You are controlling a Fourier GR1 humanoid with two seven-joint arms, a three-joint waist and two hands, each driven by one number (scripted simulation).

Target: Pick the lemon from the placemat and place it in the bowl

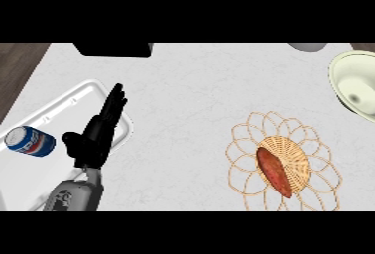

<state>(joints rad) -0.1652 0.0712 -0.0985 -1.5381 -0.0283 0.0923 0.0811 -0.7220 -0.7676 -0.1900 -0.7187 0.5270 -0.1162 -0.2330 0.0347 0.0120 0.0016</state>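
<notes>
hand [93, 139] 1 | can [30, 141] 1 | tray [88, 85] 1 | placemat [291, 149] 1 | reddish oblong item [273, 171] 1 | bowl [351, 74] 1

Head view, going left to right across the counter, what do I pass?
Blue soda can standing upright → black left hand, open, fingers straight → reddish-brown oblong item on the woven straw placemat → pale cream round bowl.

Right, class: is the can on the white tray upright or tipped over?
Upright: the can stands on the tray, its round top facing up and its printed wall showing.
</notes>
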